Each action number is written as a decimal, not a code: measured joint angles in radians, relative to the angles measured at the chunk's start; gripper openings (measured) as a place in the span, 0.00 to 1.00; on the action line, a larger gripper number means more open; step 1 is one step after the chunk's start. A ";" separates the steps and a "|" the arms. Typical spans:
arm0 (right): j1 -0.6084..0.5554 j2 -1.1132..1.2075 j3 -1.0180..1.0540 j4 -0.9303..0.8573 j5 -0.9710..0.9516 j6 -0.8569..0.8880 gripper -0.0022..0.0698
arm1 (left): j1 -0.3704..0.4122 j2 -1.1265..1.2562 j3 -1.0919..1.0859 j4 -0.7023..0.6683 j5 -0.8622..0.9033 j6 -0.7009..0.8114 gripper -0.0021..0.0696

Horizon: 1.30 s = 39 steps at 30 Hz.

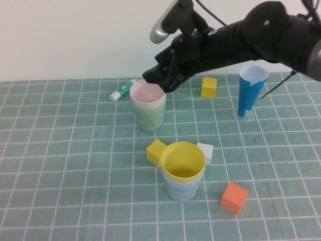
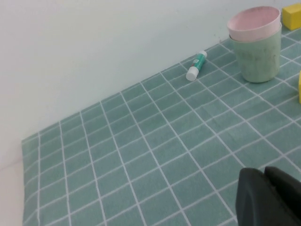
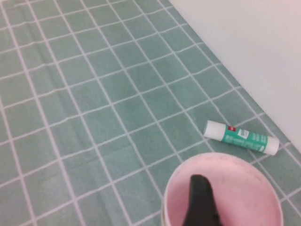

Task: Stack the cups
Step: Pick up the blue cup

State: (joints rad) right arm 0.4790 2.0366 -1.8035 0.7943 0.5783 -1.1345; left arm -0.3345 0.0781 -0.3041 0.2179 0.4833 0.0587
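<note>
From the high view, the right gripper (image 1: 159, 79) sits above the far rim of the pink cup (image 1: 148, 95), which is nested upright in the pale green cup (image 1: 150, 116) at the table's far centre. Whether its fingers are apart or together I cannot tell; black housing hides them. A second pair, the yellow cup (image 1: 182, 161) nested in the light blue cup (image 1: 182, 188), stands upright nearer the robot, well apart from the first pair and toward the robot from the right gripper. Both stacks have vertical axes, mouths up. My read: two pairs are done, and one pair must go into the other, so the key relation is pink/green directly under the right gripper, yellow/blue nearer the robot. Clutter: glue stick (image 1: 123, 90), yellow cubes, white cube, orange cube (image 1: 234, 198), blue-and-white paper cone (image 1: 251, 88).

Left wrist view: the left gripper (image 2: 270, 197) shows only as a dark edge low over the green checked cloth (image 2: 141, 155), state not readable. Pink-in-green stack is well off from it, glue stick beside that stack. The left arm is not in the high view, so the right arm is clearly nearer.

Right wrist view: one dark fingertip (image 3: 202, 202) hangs over the pink cup's mouth, well above the rim; the other finger is not visible. Glue stick lies just beyond the cup, near the wall.
</note>
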 joint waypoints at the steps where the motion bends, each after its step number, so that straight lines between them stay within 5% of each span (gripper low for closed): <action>1: 0.000 0.017 -0.015 0.000 0.000 0.006 0.64 | 0.000 -0.007 0.005 0.006 -0.008 0.000 0.03; 8: 0.000 0.053 -0.062 -0.071 0.052 0.080 0.65 | 0.000 -0.015 0.012 0.023 -0.028 0.000 0.03; 19: 0.000 0.043 -0.188 -0.485 0.626 0.308 0.65 | 0.000 -0.037 0.018 0.032 -0.049 0.000 0.03; 39: 0.071 -0.007 -0.055 -0.506 0.654 0.406 0.65 | 0.000 -0.060 0.034 0.038 -0.064 0.000 0.03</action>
State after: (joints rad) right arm 0.5499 2.0293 -1.8584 0.2886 1.2320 -0.7284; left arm -0.3345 0.0184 -0.2702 0.2558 0.4188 0.0583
